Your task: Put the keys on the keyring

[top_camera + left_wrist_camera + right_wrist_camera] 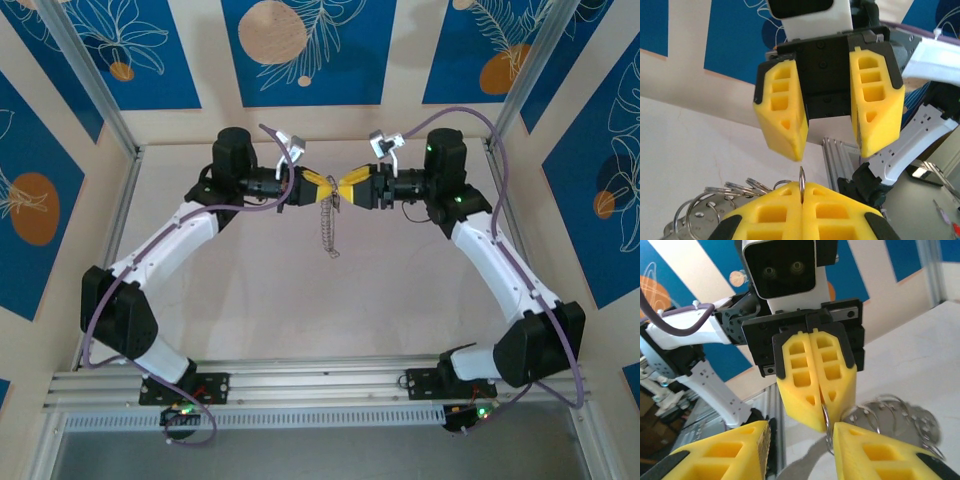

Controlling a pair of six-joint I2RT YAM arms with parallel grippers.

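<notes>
Top external, left tool (328,188) pinching keyring (326,228) dangling over table (250,295), right tool (346,189) partly open, facing it

Robotics laboratory test cell: two white-and-black jointed robot arms, left (165,250) and right (500,260), stand bolted to a slotted aluminium rail (320,385) at the near edge of a pale matte worktop (250,300). Bare aluminium posts (85,75) frame the cell. Beige wall panels printed with blue rectangles, white leaf outlines and orange discs (300,50) close it in on three sides. Thick purple cables (677,330) loop along the arms, green indicator lights (480,412) glow at the bases, and a white boxed camera with twin lenses (782,270) rides one wrist.
</notes>
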